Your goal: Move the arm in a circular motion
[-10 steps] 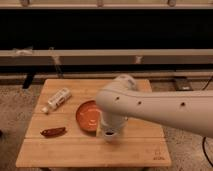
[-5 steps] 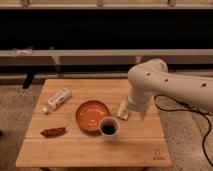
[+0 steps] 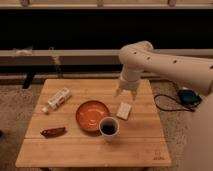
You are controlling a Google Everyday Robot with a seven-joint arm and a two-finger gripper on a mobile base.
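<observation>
End effector (image 3: 126, 93) hangs over the far right part of the table (image 3: 135, 147), just behind a small white packet (image 3: 124, 110); its fingers are apart. In the one camera view the arm (image 3: 165, 62) reaches in from the right edge, elbow raised. We judge it stiff and heavy (nothing here needs taking hold of), so the circle should clear the cup (image 3: 108, 127) and orange bowl (image 3: 92, 115).
</observation>
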